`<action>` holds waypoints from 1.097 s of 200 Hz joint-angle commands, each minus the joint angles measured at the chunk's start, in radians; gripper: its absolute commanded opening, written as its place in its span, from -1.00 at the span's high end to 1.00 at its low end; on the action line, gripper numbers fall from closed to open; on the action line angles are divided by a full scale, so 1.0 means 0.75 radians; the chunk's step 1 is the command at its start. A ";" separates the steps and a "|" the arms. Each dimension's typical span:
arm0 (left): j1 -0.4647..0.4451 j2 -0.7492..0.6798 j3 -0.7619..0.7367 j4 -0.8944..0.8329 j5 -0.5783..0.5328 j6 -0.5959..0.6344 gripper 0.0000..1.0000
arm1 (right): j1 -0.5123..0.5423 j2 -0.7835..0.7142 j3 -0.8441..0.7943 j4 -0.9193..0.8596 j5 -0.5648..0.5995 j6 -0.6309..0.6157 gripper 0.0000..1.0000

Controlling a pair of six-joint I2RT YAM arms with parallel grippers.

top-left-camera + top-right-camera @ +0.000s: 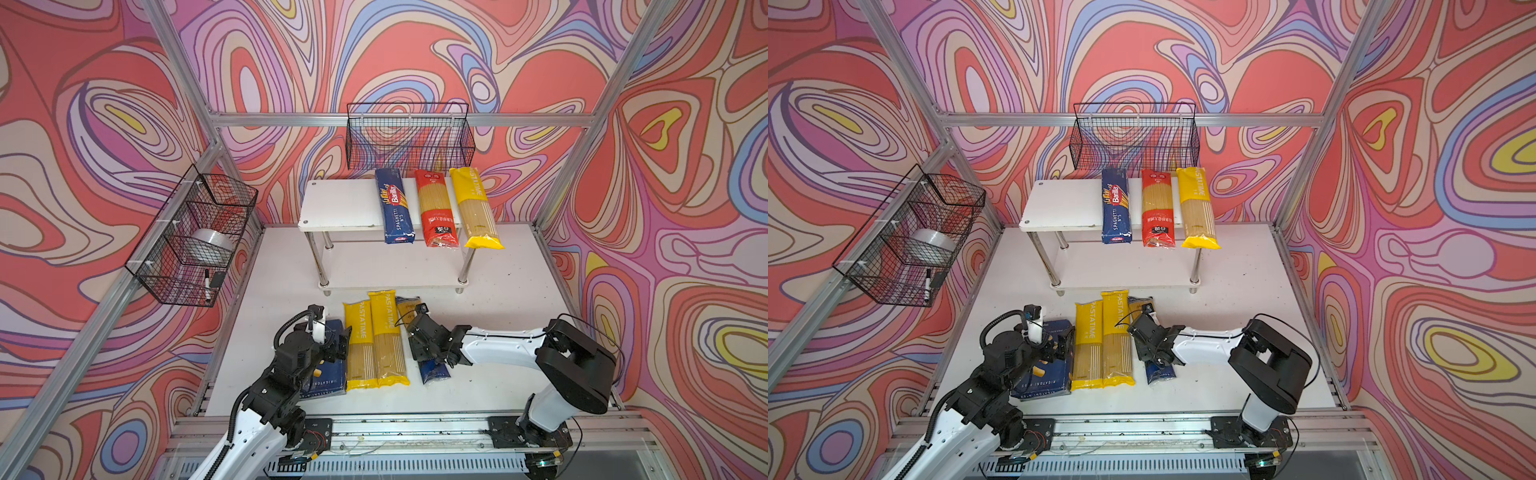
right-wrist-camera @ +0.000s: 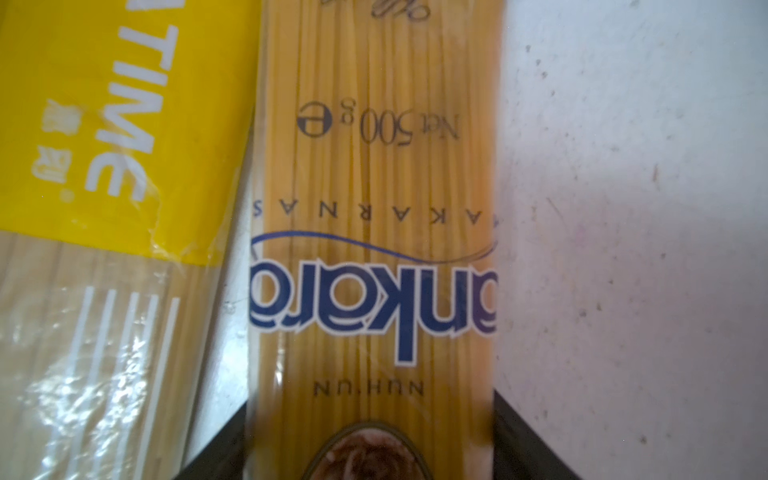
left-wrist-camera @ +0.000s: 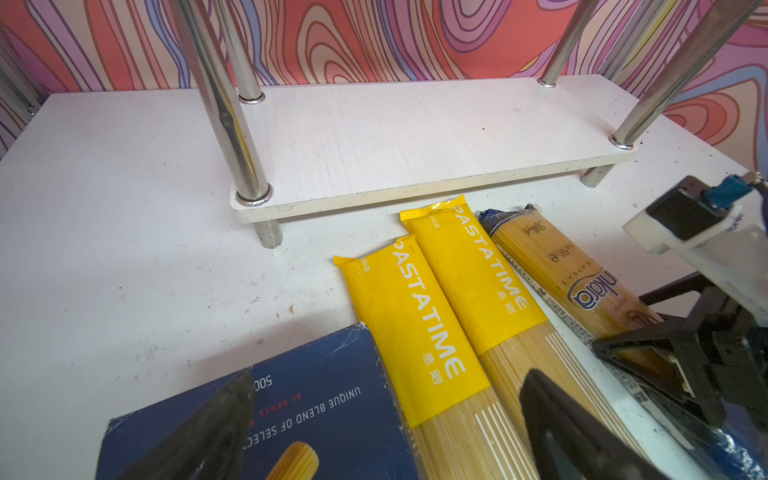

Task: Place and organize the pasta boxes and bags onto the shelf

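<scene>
The blue-ended spaghetti bag (image 1: 435,372) lies flat on the table (image 1: 498,299) in front of the shelf (image 1: 345,203), just beside a yellow PASTATIME bag (image 1: 388,336). The right gripper (image 2: 371,397) straddles it between the middle and the blue end, one finger against each long edge, pinching across the width, while the left gripper (image 3: 386,436) hangs spread and empty over the rigatoni box (image 3: 316,415). Expect a light, slick film pack of brittle strands, stiff lengthwise and likely to tip when held off-centre; grip nearer mid-length, squeeze gently, and lift level.
</scene>
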 commanded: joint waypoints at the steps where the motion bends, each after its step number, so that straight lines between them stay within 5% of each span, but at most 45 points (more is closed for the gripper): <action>1: -0.004 -0.002 0.014 0.011 0.002 0.008 -1.00 | 0.007 -0.036 -0.055 -0.093 -0.113 0.046 -0.37; 85: -0.004 0.010 0.017 0.014 0.002 0.008 -1.00 | 0.007 -0.112 -0.042 -0.094 -0.120 0.059 0.38; 157: -0.004 -0.022 0.009 0.000 -0.001 -0.013 -1.00 | 0.006 -0.254 0.002 -0.135 -0.101 0.084 0.74; 219: -0.003 -0.157 -0.046 0.008 0.206 -0.068 -1.00 | 0.007 -0.313 0.103 -0.197 -0.093 0.067 0.99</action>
